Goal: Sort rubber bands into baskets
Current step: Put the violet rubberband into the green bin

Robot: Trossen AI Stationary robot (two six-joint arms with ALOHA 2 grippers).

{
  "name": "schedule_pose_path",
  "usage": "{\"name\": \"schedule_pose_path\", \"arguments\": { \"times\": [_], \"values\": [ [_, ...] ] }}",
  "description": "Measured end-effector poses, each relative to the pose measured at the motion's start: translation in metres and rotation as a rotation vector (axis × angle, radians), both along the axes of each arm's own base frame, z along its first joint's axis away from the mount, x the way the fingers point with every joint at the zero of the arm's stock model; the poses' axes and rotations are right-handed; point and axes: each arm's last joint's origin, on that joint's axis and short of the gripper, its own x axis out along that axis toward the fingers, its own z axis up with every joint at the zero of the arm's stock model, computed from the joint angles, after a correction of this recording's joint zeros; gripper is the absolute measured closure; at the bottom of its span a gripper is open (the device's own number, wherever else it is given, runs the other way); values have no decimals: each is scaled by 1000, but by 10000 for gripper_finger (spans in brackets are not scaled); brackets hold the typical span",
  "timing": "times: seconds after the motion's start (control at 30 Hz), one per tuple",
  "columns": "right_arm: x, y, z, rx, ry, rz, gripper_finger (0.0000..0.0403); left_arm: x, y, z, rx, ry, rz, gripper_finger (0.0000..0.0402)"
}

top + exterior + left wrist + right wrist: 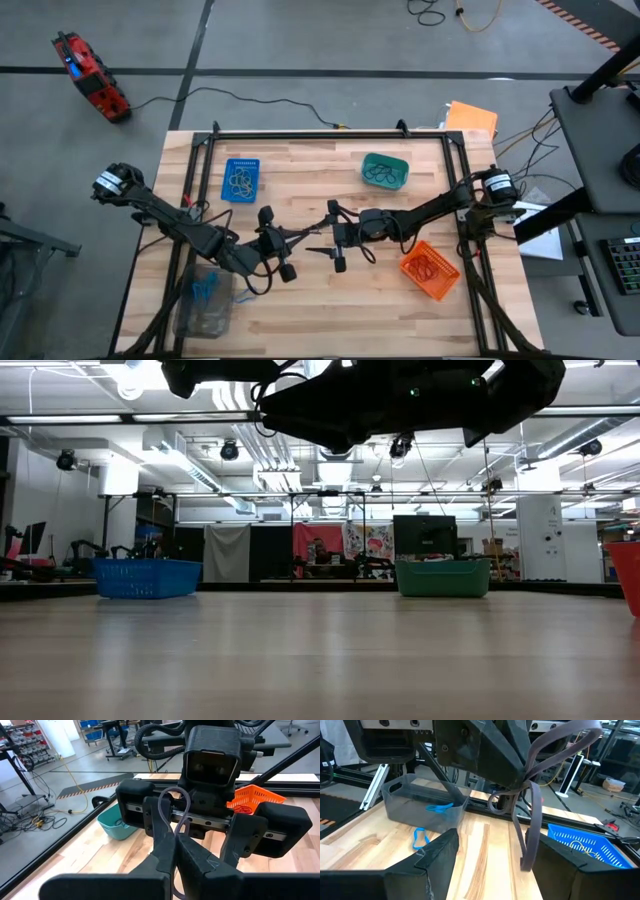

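Observation:
My left gripper point(316, 241) is over the table's middle, shut on a grey rubber band point(175, 802). My right gripper point(337, 237) faces it, open. Its two fingers point(442, 852) stand on either side of the left fingertips and the band point(530, 835) without touching them. The blue basket point(240, 180) holds tan bands. The teal basket point(385, 170) holds dark bands. The orange basket point(430, 270) holds red ones. The clear-grey basket point(205, 300) holds a blue band point(440, 807). Another blue band point(420, 839) lies on the table beside it. My left gripper pinches the grey band between its two fingertips point(167, 847), which come level from the table's left side. One loop point(176, 795) stands up above the fingertips. A longer part point(527, 855) hangs slack below them, clear of the table.
Black frame rails point(330, 133) run along the table's far edge and both sides. The four baskets stand around the middle, and bare wood point(320, 310) lies toward the near edge. Both arms meet close together at the centre.

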Motion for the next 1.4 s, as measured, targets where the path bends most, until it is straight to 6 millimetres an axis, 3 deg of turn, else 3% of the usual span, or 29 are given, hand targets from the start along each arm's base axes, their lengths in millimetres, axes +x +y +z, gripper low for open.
{"name": "schedule_pose_path", "arguments": {
  "times": [0.2, 0.47, 0.93, 1.1, 1.3, 1.4],
  "values": [
    [0, 0, 2, 7, -15, -1, 179, 0, 0, 0, 0, 0, 0, 401],
    [9, 1, 19, 10, -78, -3, 179, 3, 0, -3, -2, -3, 3, 401],
    [11, 1, 18, -15, -34, -13, 188, 4, 0, 1, -21, -47, 6, 401],
    [11, 1, 18, -24, -37, -14, 243, 5, 0, 4, -18, -65, 2, 401],
    [11, 0, 18, -24, -39, -15, 367, 5, 0, 4, -20, -68, 2, 401],
    [11, 0, 18, -27, -39, -15, 387, 5, 0, 4, -20, -68, 2, 401]
  ]
}}
